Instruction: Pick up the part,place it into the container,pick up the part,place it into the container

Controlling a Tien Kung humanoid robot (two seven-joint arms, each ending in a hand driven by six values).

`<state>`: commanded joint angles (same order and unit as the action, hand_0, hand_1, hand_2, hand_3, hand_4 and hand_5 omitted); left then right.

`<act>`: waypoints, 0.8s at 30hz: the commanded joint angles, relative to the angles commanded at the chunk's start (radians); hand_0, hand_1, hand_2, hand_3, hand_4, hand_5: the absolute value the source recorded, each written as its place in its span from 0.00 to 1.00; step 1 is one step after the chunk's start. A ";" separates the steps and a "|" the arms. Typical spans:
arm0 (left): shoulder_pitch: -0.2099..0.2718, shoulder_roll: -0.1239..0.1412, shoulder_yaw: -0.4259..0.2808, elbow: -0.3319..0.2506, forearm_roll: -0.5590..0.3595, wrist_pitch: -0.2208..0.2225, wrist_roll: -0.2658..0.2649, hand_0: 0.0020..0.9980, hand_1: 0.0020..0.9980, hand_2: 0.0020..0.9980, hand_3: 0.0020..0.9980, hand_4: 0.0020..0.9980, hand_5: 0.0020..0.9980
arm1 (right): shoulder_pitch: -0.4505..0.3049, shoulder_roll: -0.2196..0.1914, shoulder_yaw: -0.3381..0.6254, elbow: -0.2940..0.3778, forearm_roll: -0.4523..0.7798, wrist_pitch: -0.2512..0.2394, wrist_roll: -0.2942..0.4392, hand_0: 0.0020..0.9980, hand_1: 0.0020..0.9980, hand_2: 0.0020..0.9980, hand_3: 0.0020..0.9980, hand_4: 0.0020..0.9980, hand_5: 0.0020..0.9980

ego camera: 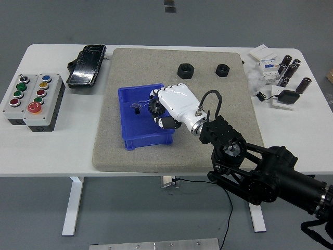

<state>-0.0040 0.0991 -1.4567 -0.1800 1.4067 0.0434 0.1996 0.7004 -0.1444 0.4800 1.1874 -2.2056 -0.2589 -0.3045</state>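
One small black toothed gear [154, 108] is clamped in the white right hand's [174, 107] fingers [162, 121], over the blue plastic bin's [132, 138] right side. Not released yet. Bin already holds a small dark part [137, 108]. Judged: final placement pending.

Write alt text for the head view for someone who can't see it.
The robot's right hand holds a small black gear over the blue bin on a grey mat. Two black nuts sit farther back; a button box is at left.

Single head view, high on robot's side, facing down over white table [52, 156], probably whole.
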 joint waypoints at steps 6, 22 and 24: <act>0.001 -0.001 -0.004 0.000 0.006 -0.001 0.001 0.67 0.66 0.59 0.63 0.70 0.31 | -0.002 0.012 -0.025 -0.027 0.016 -0.014 0.002 0.55 0.78 0.79 0.82 0.67 0.34; 0.002 0.001 -0.011 0.000 0.013 -0.001 0.002 0.67 0.66 0.59 0.63 0.70 0.31 | -0.036 0.003 0.052 0.004 0.064 -0.013 0.000 0.58 0.82 0.87 0.86 0.79 0.38; 0.003 0.000 -0.010 0.000 0.012 -0.001 0.002 0.67 0.66 0.59 0.63 0.70 0.31 | -0.051 -0.010 0.093 0.011 0.079 -0.023 0.003 0.56 0.78 0.83 0.83 0.79 0.40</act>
<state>-0.0006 0.0993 -1.4669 -0.1800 1.4191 0.0426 0.2020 0.6493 -0.1546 0.5728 1.1979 -2.1269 -0.2815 -0.3018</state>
